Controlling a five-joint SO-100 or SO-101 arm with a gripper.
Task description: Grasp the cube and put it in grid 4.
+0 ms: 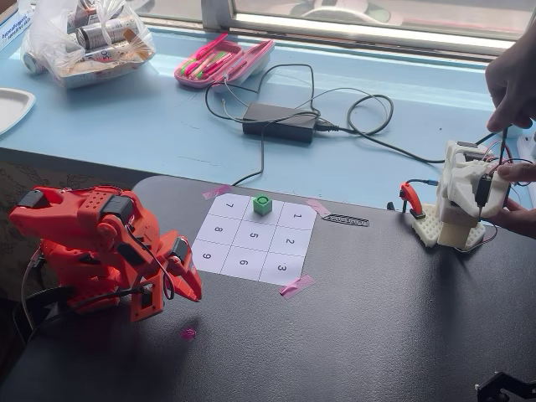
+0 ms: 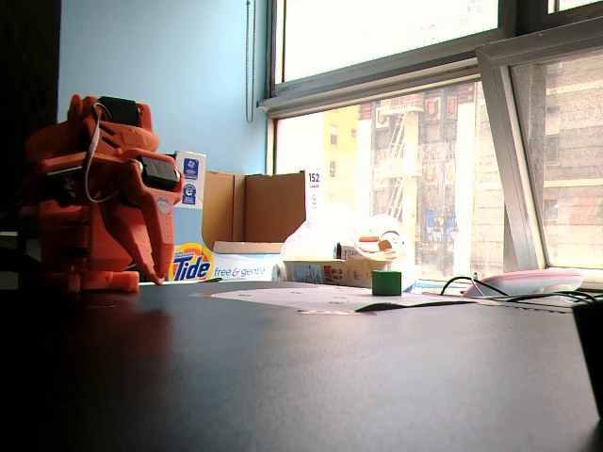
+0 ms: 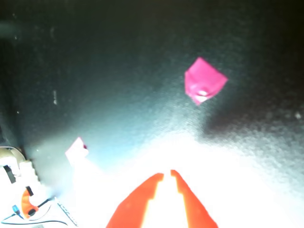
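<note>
- In a fixed view from above, the orange robot arm [image 1: 100,247] sits folded at the left of the dark tabletop [image 1: 377,318].
- Its tool [image 1: 186,289] points down. A small pink tape scrap [image 1: 188,333] lies just below it.
- In the wrist view, the tool [image 3: 167,175] has its two orange tips almost together, with only a thin gap, and it holds nothing.
- Next comes the white number sheet [image 1: 255,239]. You can read 7, 8, 9, then 5, 6, then 1, 2, 3.
- The cube [image 1: 263,205] is green. It sits in the top middle square, between 7 and 1, and covers the number there. It is well apart from the tool.
- Pink tape [image 1: 297,286] holds the sheet's corners.
- In the low fixed view, a box [image 2: 193,264] reads "Tide" and "free & gentle", and a card [image 2: 314,191] reads "152".
- At the right, a hand [image 1: 512,84] reaches over a white robot arm [image 1: 469,197].
</note>
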